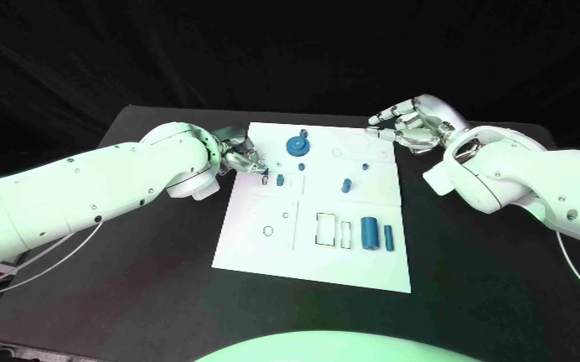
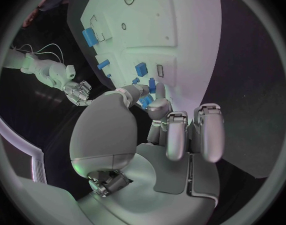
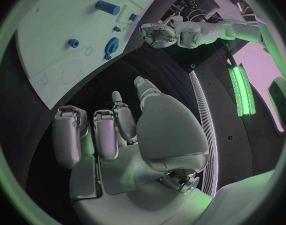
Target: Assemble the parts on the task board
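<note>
We start with the black table (image 1: 145, 295), which carries the flat white rectangular task board (image 1: 272, 249) at its middle. The left silver many-fingered hand (image 1: 242, 158) sits at the board's left edge, near the far corner; in the left wrist view its thumb and a fingertip appear to pinch a small blue part (image 2: 146, 101), though we cannot tell how firmly. The right silver many-fingered hand (image 1: 409, 124) hovers just past the board's far right corner, its fingers loosely curled and apart, holding nothing. On the board, a round blue gear-like part (image 1: 297, 145) stands near the far edge, two blue cylinders (image 1: 369, 234) lie near the near right corner beside an outlined rectangular slot (image 1: 326, 228), a short blue peg (image 1: 347, 184) lies toward the middle, and another small blue peg (image 1: 279, 180) stands just beside the left hand. We judge the main risk to be loss of the pinched part: a shallow pinch could let it twist or drop. A tilted approach could jam it at its seat, and the left fingers could knock the neighbouring peg.
</note>
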Motion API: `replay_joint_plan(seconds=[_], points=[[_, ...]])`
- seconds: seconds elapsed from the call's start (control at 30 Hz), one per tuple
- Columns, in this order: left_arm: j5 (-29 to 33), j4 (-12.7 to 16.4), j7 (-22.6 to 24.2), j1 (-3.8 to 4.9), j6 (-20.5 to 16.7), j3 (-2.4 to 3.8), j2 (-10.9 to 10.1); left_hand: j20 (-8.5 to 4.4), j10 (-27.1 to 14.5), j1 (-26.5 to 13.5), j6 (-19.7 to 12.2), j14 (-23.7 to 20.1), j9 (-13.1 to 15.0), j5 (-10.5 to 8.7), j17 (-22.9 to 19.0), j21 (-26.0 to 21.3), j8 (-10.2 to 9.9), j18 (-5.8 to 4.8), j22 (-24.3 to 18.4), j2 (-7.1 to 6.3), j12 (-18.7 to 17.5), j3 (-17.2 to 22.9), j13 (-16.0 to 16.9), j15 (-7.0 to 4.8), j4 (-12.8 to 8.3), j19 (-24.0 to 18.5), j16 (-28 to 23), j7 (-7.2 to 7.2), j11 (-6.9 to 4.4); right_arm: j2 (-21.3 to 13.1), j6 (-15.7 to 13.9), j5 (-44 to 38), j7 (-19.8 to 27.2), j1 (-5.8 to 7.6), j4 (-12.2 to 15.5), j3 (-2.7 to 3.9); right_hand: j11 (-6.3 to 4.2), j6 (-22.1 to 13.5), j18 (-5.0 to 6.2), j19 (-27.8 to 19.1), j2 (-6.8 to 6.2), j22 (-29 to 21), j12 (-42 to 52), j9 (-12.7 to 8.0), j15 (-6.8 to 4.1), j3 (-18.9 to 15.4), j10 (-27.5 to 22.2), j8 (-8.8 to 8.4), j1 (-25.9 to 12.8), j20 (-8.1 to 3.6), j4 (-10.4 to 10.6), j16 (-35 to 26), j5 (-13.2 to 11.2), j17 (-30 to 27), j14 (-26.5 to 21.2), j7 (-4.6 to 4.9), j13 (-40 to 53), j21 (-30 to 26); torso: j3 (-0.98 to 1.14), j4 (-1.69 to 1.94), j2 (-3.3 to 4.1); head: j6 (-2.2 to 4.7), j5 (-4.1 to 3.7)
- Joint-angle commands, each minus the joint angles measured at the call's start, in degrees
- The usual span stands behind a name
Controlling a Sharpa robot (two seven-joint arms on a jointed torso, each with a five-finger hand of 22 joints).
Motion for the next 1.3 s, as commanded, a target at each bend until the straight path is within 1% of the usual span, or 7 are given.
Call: replay_joint_plan(seconds=[0.03,0.2,0.3,0.57,0.8,0.93,1.3], points=[[-2.8,0.4,-1.3,-0.07,2.2,0.02,0.1,-0.4,0.5,0.3,1.8,5.4,0.0,0.26,13.1,0.3,0.1,-1.11,7.0,0.01,0.4,10.3,0.2,-0.31,-10.0,1.7,0.2,-1.24,-0.06,0.0,0.5,-0.1,0.5,-0.06,0.0,0.01,-0.15,0.0,0.72,1.3,0.32,6.8,0.2,0.0,-0.37,-0.2,0.1,0.21,-0.1,-0.55,0.1,-0.3,0.2,4.8,3.6,-0.15,3.6,-0.2,0.07,-0.02,0.02,-0.08,0.09],[-4.0,0.4,-2.9,-0.14,3.3,0.01,0.4,-0.41,0.6,0.2,1.9,5.4,0.0,0.43,13.1,0.3,0.1,-1.12,7.0,-0.04,0.5,10.4,0.4,-0.32,-10.1,1.7,0.2,-1.26,-0.07,0.0,0.5,-0.1,0.5,-0.08,0.0,0.01,-0.15,0.0,0.72,1.3,0.32,6.8,0.2,0.0,-0.37,-0.2,0.1,0.21,-0.1,-0.55,0.1,-0.3,0.2,4.8,3.6,-0.15,3.6,-0.2,0.08,0.03,0.0,-0.18,0.1],[-4.7,0.3,-3.9,-0.17,4.6,0.01,0.6,-0.41,0.7,0.2,1.9,5.4,0.0,0.55,13.1,0.3,0.1,-1.12,7.0,-0.07,0.6,10.4,0.5,-0.33,-10.1,1.7,0.2,-1.27,-0.09,0.0,0.5,-0.1,0.5,-0.08,0.0,0.01,-0.15,0.0,0.72,1.3,0.32,6.8,0.2,0.0,-0.37,-0.2,0.1,0.21,-0.1,-0.55,0.1,-0.3,0.2,4.8,3.6,-0.15,3.6,-0.2,0.09,-0.03,0.01,-0.26,0.26],[-5.6,0.0,-4.7,-0.19,6.3,0.01,1.1,-0.42,0.7,0.2,1.9,5.4,0.1,0.63,13.1,0.3,0.1,-1.11,7.0,-0.09,0.6,10.4,0.5,-0.33,-10.1,1.7,0.2,-1.29,-0.1,0.0,0.5,-0.1,0.6,-0.09,0.0,0.01,-0.15,0.0,0.72,1.3,0.32,6.8,0.2,0.0,-0.37,-0.2,0.1,0.21,-0.1,-0.55,0.1,-0.3,0.2,4.8,3.6,-0.15,3.6,-0.2,0.06,0.0,0.01,-0.38,0.24],[-6.6,-0.6,-5.0,-0.41,5.9,0.01,1.8,-0.42,0.7,0.1,1.9,5.4,0.1,0.66,13.1,0.3,0.1,-1.1,7.0,-0.1,0.6,10.4,0.5,-0.33,-10.1,1.6,0.2,-1.29,-0.1,0.1,0.5,-0.1,0.6,-0.13,0.0,0.01,-0.16,0.0,0.74,1.3,0.35,6.8,0.2,-0.1,-0.38,-0.3,0.1,0.21,-0.1,-0.56,0.1,-0.3,0.3,4.8,3.6,-0.16,3.6,-0.3,0.05,-0.02,0.01,-0.35,0.19],[-7.3,-0.9,-5.0,-0.49,5.5,0.01,2.1,-0.43,0.7,0.1,2.0,5.4,0.1,0.69,13.1,0.3,0.1,-1.1,6.9,-0.11,0.5,10.4,0.4,-0.33,-10.1,1.6,0.2,-1.29,-0.11,0.1,0.5,-0.1,0.6,-0.15,0.0,0.01,-0.16,0.0,0.74,1.3,0.36,6.8,0.2,-0.1,-0.38,-0.3,0.1,0.21,-0.1,-0.56,0.1,-0.3,0.4,4.9,3.6,-0.16,3.6,-0.3,0.08,-0.02,0.01,-0.38,0.21],[-7.7,-1.0,-4.9,-0.56,5.0,0.02,2.3,-0.43,0.7,0.1,2.0,5.4,0.1,0.72,13.1,0.2,0.1,-1.08,6.9,-0.11,0.5,10.4,0.4,-0.33,-10.1,1.6,0.2,-1.3,-0.11,0.1,0.6,0.0,0.7,-0.19,0.0,0.01,-0.16,0.0,0.74,1.3,0.36,6.8,0.2,-0.1,-0.38,-0.3,0.1,0.21,-0.1,-0.56,0.1,-0.3,0.4,4.9,3.6,-0.16,3.6,-0.3,0.1,-0.01,-0.06,-0.52,0.1]])
